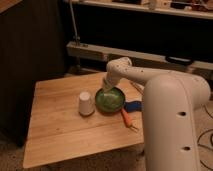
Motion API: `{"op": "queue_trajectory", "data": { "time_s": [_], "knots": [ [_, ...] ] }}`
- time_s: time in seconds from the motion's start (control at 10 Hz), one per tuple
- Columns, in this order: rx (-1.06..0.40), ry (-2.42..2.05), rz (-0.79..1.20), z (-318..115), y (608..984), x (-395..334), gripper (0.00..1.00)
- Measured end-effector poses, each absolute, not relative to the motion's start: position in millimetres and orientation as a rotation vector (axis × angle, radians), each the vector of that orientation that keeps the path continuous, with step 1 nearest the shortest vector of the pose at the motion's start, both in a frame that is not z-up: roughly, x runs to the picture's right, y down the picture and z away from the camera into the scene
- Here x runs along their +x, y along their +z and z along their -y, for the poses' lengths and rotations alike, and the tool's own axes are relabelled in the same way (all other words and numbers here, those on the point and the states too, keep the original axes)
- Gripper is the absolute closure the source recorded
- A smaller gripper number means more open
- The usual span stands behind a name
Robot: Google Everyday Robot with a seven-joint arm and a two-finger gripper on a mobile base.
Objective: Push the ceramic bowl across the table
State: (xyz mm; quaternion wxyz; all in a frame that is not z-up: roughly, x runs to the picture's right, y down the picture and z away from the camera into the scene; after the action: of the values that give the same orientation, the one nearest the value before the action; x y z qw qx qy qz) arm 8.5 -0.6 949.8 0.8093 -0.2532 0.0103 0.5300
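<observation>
camera view: the arm's white bulk hides the tabletop's [65,125] right edge. the bowl [111,100] sits upright, right of centre, beside a cup [85,104]. the hand [106,89], fingers closed together, rests at the bowl's far-left rim; contact unclear.

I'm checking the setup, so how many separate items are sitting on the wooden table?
4: white cup left of the ceramic bowl, blue object and orange tool to its right. The arm may hide others. The gripper, shut, is at the bowl's rim.
</observation>
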Motion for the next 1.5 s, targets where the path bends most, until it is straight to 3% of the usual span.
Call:
{"op": "queue_trajectory", "data": {
  "time_s": [0.9,1.5],
  "knots": [
    [-0.573,1.165,-0.045,9,997,3,1.00],
    [-0.581,1.176,-0.012,39,1018,-10,1.00]
  ]
}}
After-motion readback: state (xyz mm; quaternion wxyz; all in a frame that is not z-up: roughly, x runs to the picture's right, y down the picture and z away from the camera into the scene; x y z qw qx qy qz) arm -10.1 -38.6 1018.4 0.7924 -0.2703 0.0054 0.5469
